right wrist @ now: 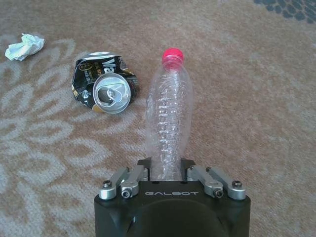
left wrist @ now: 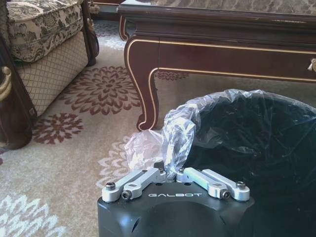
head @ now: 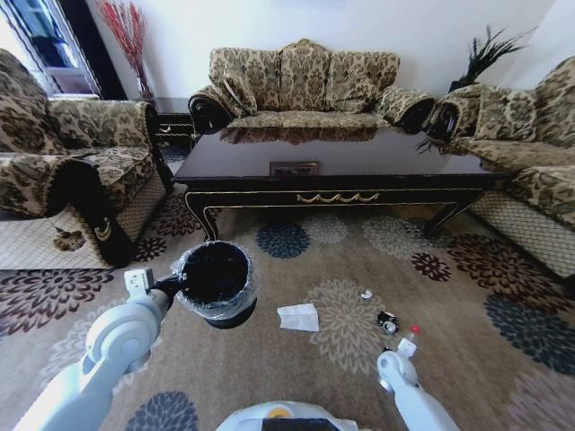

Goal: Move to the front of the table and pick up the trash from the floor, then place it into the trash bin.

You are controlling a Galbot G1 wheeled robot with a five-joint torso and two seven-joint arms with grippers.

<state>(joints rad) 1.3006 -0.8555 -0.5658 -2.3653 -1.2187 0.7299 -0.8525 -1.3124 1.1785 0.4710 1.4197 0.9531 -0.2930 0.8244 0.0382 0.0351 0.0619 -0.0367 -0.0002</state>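
The black trash bin (head: pixel 216 283) with its clear liner is held above the patterned floor (head: pixel 332 260) in front of the dark table (head: pixel 341 175). My left gripper (left wrist: pixel 170 173) is shut on the bin's rim and liner (left wrist: pixel 173 131); in the head view the left gripper (head: pixel 172 285) sits at the bin's left side. My right gripper (right wrist: pixel 165 170) is closing on the base of the clear bottle (right wrist: pixel 168 118), whose red cap (right wrist: pixel 173 57) points away from it. A white napkin (head: pixel 298 316) lies flat right of the bin, and a crumpled white scrap (right wrist: pixel 23 47) lies farther off.
A crushed black can (right wrist: pixel 104 83) lies beside the bottle. Patterned sofas (head: pixel 305 85) surround the table on the left, back and right. The table's curved leg (left wrist: pixel 145 84) stands close behind the bin.
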